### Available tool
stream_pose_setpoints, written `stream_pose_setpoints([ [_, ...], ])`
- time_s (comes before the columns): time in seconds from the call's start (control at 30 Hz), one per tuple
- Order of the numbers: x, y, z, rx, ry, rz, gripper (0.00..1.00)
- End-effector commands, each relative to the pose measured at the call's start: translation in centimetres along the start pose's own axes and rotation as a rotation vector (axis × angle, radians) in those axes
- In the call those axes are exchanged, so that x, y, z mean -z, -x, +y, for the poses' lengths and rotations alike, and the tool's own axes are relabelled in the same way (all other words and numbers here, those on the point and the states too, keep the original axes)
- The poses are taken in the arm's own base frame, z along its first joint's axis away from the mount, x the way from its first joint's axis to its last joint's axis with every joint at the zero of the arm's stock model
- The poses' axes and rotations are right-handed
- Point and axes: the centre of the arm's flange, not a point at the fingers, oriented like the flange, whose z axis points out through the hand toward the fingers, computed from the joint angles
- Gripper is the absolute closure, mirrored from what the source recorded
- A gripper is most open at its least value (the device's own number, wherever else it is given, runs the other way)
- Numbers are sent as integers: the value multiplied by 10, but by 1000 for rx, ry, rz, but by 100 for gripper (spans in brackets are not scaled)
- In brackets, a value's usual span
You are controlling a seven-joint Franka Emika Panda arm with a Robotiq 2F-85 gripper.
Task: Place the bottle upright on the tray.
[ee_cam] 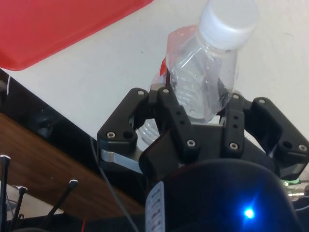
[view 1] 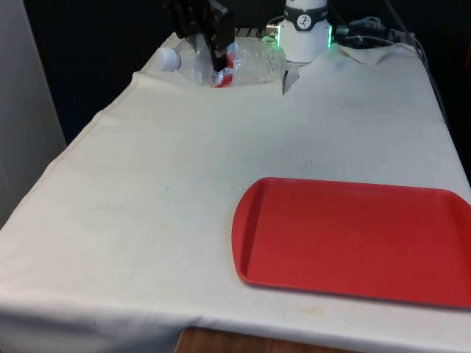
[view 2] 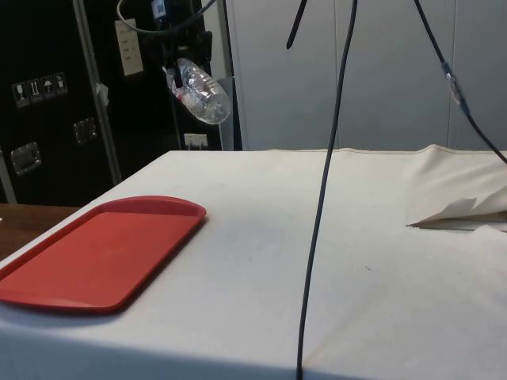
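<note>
Front view: the black gripper [view 1: 214,59] hangs at the far end of the table [view 1: 147,198], its fingers pinching a clear plastic bottle [view 1: 228,63] around the middle. The bottle lies roughly sideways in the grip, white cap [view 1: 168,59] toward the front view's left. The red tray [view 1: 353,239] sits well apart from the gripper, at the near edge.

Side view: the bottle [view 2: 203,93] hangs tilted in the air, well above the cloth, and the tray [view 2: 95,252] lies lower, toward the near corner.

Wrist view: both fingers [ee_cam: 176,118] press against the bottle [ee_cam: 205,82], whose cap [ee_cam: 228,21] points away from the gripper [ee_cam: 203,113]; the tray [ee_cam: 53,26] lies beyond it.
</note>
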Motion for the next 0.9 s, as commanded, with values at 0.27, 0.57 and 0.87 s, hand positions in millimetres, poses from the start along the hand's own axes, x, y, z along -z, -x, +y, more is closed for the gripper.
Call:
stream_pose_setpoints([
  [0.27, 7, 4, -5, 16, -19, 37, 65],
  [0.57, 9, 3, -12, 28, -31, 69, 65],
  [0.87, 12, 4, -16, 31, -29, 87, 65],
])
